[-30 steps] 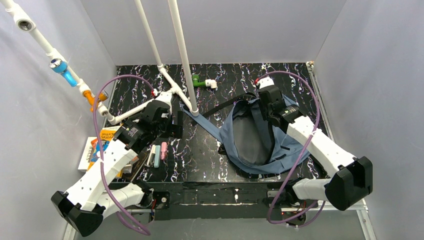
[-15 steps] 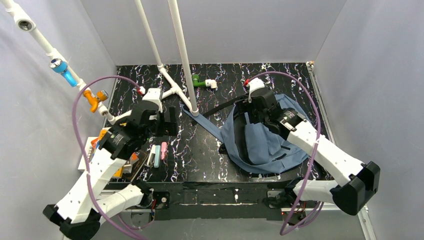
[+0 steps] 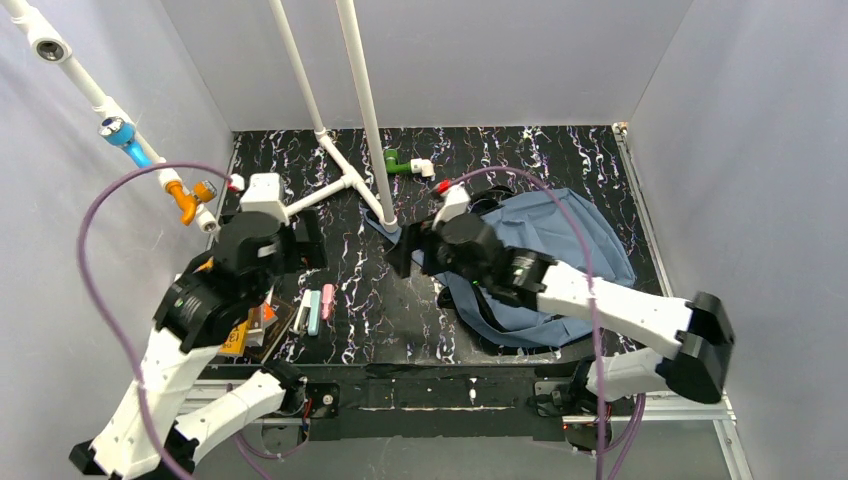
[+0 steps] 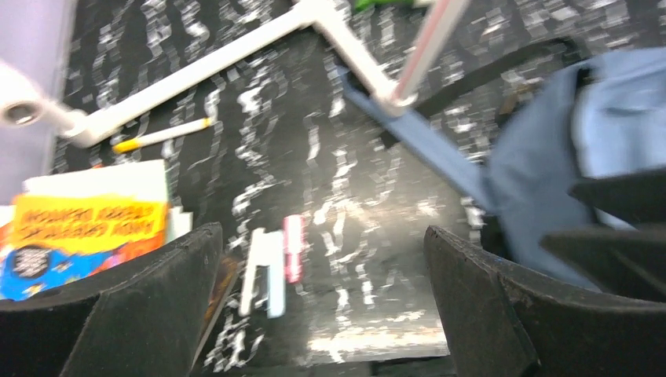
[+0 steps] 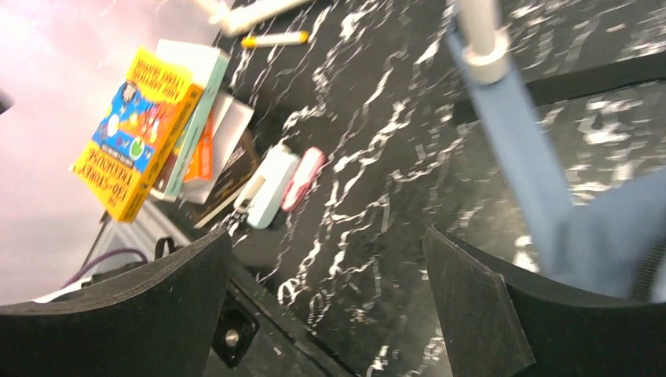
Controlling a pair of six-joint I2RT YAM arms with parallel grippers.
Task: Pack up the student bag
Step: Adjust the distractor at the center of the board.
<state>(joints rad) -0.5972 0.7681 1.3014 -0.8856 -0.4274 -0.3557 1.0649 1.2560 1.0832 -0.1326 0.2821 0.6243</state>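
light: bright, even | overhead view: sharp | wrist views: motion-blurred

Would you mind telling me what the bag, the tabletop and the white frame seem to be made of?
Bag: soft woven fabric, matte slate blue; it slumps and creases.
Tabletop: hard, black with white veining, faintly glossy; marble-look, likely a laminate or printed sheet.
White frame: smooth rigid tubes with socket joints, probably plastic pipe.

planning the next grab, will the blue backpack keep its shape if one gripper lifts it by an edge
Probably not: the student bag lies flat and rumpled, so it would likely sag and fold. It looks unfilled, so probably light. Its blue strap passes at the foot of the white pipe and might snag there.
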